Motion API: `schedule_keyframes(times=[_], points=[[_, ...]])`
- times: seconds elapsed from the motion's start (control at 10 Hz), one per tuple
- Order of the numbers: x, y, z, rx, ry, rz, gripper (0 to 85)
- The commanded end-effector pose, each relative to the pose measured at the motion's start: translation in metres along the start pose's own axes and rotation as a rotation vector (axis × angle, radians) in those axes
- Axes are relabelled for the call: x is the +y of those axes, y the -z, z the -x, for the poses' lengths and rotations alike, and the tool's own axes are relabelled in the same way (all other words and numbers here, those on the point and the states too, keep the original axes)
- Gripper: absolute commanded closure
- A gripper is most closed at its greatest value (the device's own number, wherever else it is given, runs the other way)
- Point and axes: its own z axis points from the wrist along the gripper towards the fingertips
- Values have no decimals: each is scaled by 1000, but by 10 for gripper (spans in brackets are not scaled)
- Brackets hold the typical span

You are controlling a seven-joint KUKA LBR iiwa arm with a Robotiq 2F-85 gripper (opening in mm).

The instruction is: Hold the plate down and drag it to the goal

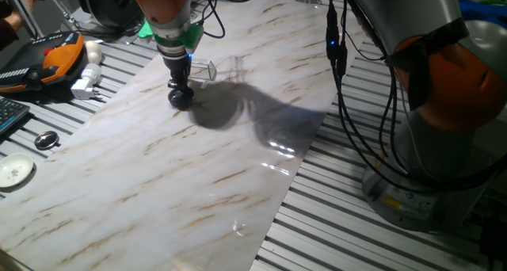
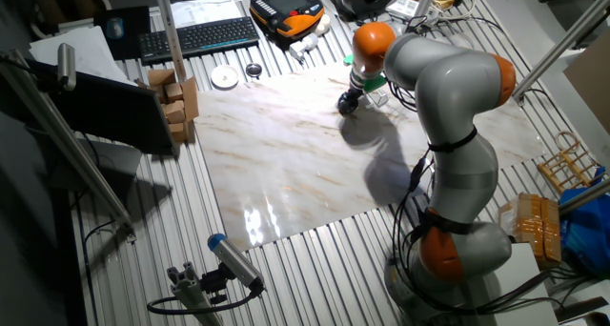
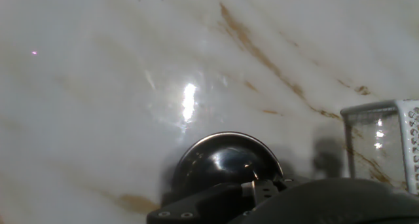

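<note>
**Claw pressed on the plate, just short of the clear bracket**

The claw [image 1: 181,94] points straight down at the far end of the marbled tabletop [image 1: 198,176], its dark tip sitting on top of the plate [image 3: 226,160]. Its fingers are drawn together: the two fixed views show a dark rounded lump at the tip, and the hand view shows them closed, beside the black underside of the hand at the bottom edge of the picture.

In the hand view the plate is a shiny round metal dish, partly covered by the hand, lying flat on the marble with a bright glint on its surface. In the fixed views it is the dark round shape at the claw tip.

The goal [image 1: 207,68], a small clear-plastic bracket with low upright walls, stands on the marble just beside the claw, on the side toward the tabletop's far edge. In the hand view one of its corners [image 3: 383,145] shows at the right, near the plate but apart from it.

Off the marble, on the ribbed metal bench to the left in one fixed view, lie a small dark-centred metal disc [image 1: 46,140] and a flat white disc [image 1: 14,172], both well apart from the claw. An orange-and-black handheld unit [image 1: 49,59] lies farther back.
</note>
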Motion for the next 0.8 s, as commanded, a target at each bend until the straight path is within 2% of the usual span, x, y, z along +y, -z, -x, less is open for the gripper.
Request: schedule_keyframes(times=[0.0,0.3,0.7], points=[[-4,0,0,0,3,0,850],[-15,-1,-2,1,10,5,850],[-22,-1,-3,2,15,-1,850]])
